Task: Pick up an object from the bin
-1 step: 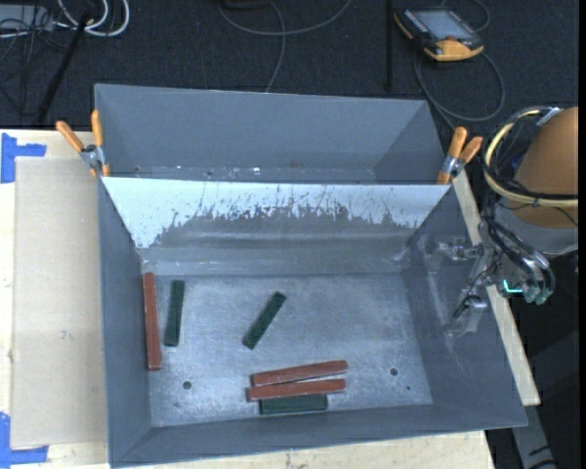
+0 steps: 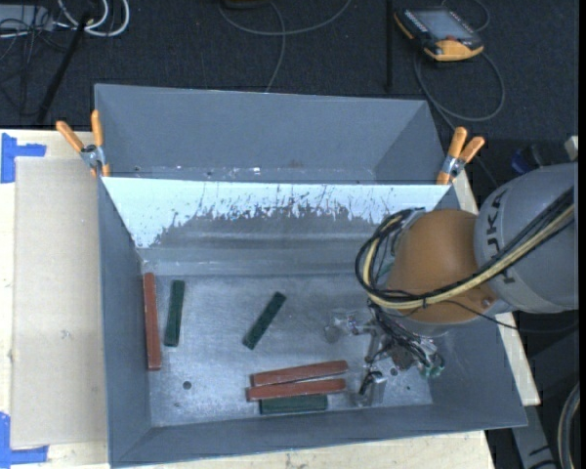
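Observation:
My gripper [image 2: 357,358] hangs low over the bin's floor at the right, under the orange cover. Its fingers stand open, one fingertip [image 2: 340,327] towards the back and the other toward the front, with nothing between them. Just left of it lie two red-brown flat sticks [image 2: 298,372] side by side, their right ends close to the front fingertip. A dark green stick [image 2: 293,405] lies right in front of those two. Another dark green stick [image 2: 264,320] lies slanted in the middle of the floor, apart from the gripper.
Along the left wall lie a long red-brown stick [image 2: 152,320] and a short dark green stick [image 2: 174,313] beside it. The arm and its looped cables reach in over the bin's right rim.

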